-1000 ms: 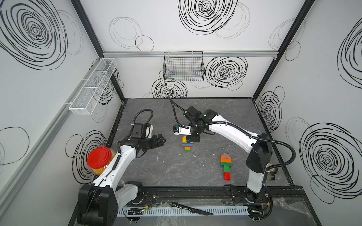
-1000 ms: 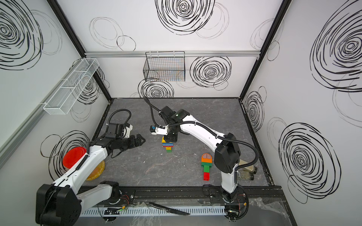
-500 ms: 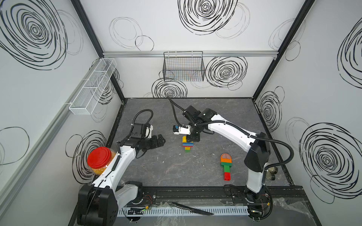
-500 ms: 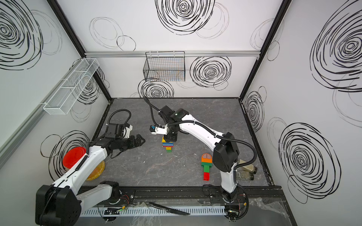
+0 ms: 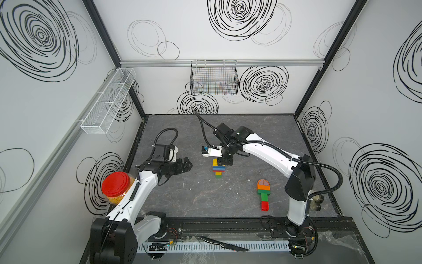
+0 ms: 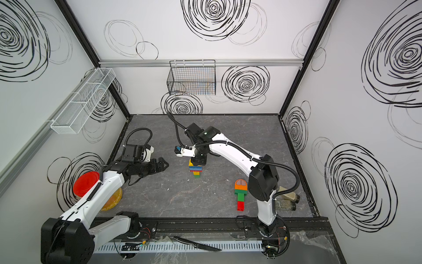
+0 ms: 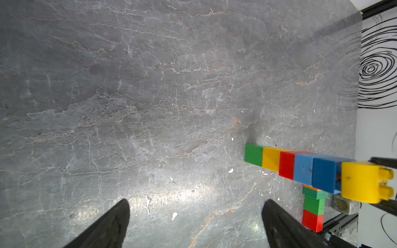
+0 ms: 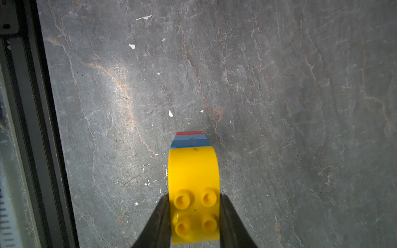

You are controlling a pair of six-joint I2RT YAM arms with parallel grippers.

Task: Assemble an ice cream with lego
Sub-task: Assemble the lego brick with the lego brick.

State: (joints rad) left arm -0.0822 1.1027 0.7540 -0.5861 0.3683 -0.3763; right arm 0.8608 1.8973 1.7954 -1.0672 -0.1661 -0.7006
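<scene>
Lego dome (image 8: pixel 193 169), pinched in right claw (image 8: pixel 194 206), tops brick stack (image 5: pixel 218 169); left claw (image 7: pixel 195 206) gapes.

Yellow dome piece (image 8: pixel 193 171) hides most of lego stack (image 8: pixel 190 140); jar (image 5: pixel 115 187) partly behind left arm (image 5: pixel 143 189); left fingers (image 7: pixel 103 227) cropped.

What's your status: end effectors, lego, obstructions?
Right end effector shut on yellow dome, topping upright stack. Left end effector open, empty, beside stack. Other build lies apart.
</scene>
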